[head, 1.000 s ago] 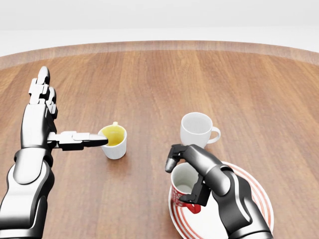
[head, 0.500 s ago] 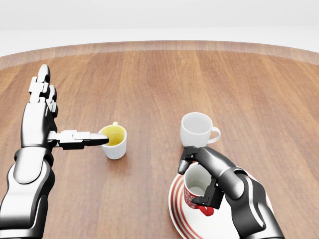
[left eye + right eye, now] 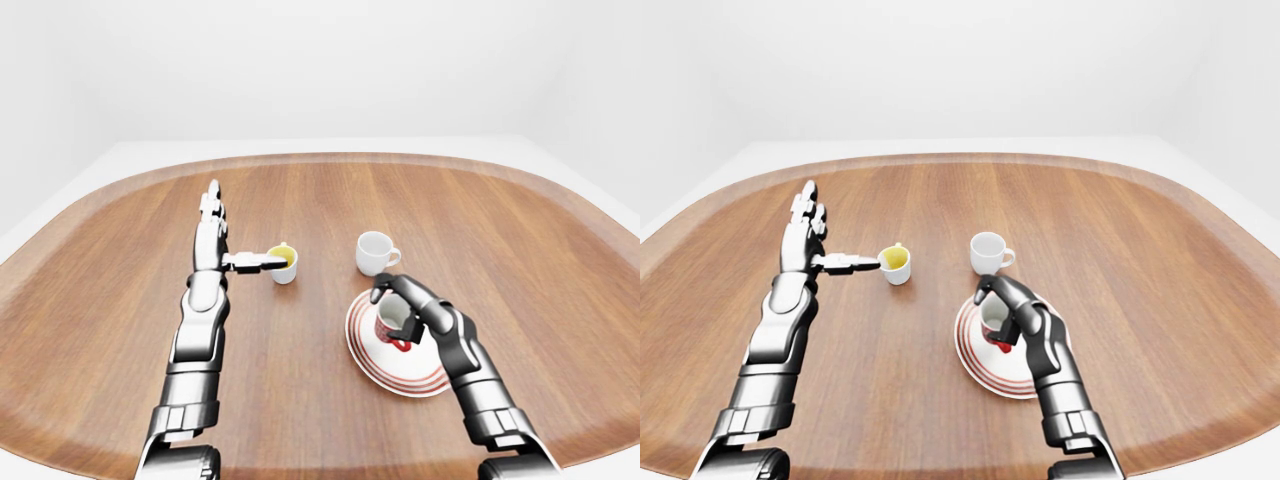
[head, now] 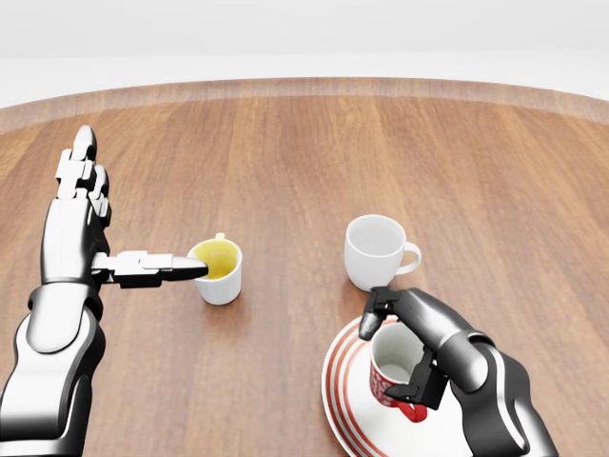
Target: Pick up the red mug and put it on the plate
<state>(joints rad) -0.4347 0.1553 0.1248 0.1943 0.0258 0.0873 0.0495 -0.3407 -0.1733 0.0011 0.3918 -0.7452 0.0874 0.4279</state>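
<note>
The red mug (image 4: 383, 385), white inside, is over the left part of the red-striped white plate (image 4: 340, 383) at the bottom right of the head view. My right hand (image 4: 394, 360) is shut on it, thumb on the rim's left and fingers wrapped round the handle side. I cannot tell whether the mug's base touches the plate. My left hand (image 4: 105, 224) is open at the left of the view, fingers stretched upward and thumb pointing right.
A white mug with a yellow inside (image 4: 219, 271) stands right at my left thumb tip. A plain white mug (image 4: 376, 249) stands just above the plate, close to my right fingers. The round wooden table (image 3: 320, 165) spreads wide on all sides.
My right hand has carried the red mug rightward and downward in the head view, from the plate's left edge further over the plate. The left arm has not moved.
</note>
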